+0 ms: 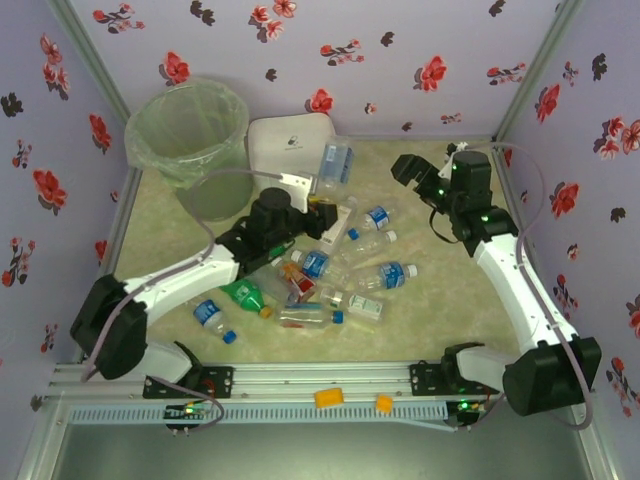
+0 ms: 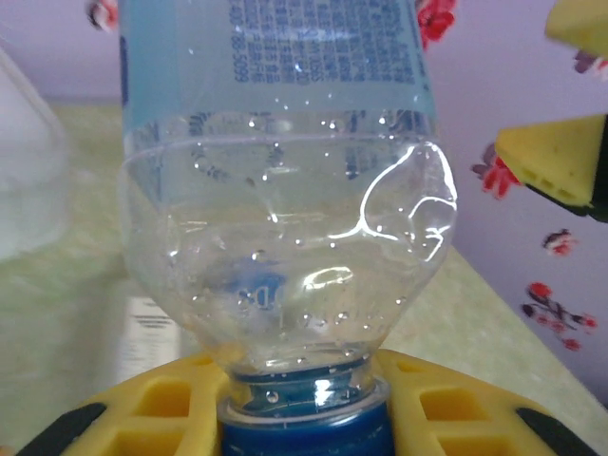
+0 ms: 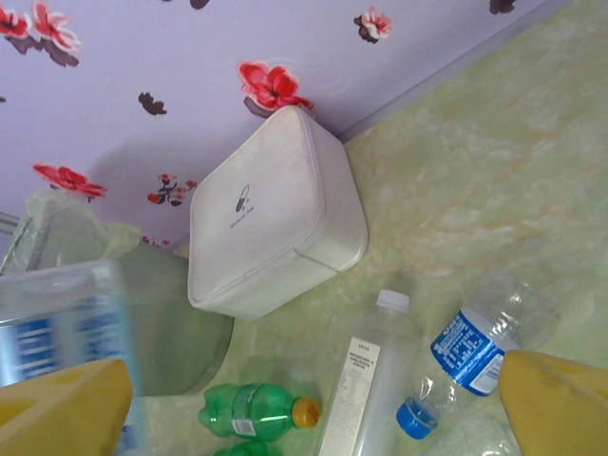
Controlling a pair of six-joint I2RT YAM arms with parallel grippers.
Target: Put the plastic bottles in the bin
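Between the yellow fingers (image 2: 161,404) of the left gripper (image 2: 304,418), a clear bottle (image 2: 285,237) with a blue label is clamped by its blue cap. It is held up just in front of the white box (image 1: 290,140), to the right of the bin (image 1: 210,190), which stands in the far left corner. Close by, the right gripper (image 3: 309,408) has its jaws spread wide, grasping nothing. More bottles (image 1: 330,285), green and clear, lie scattered mid-table (image 1: 450,320) beside the left arm.
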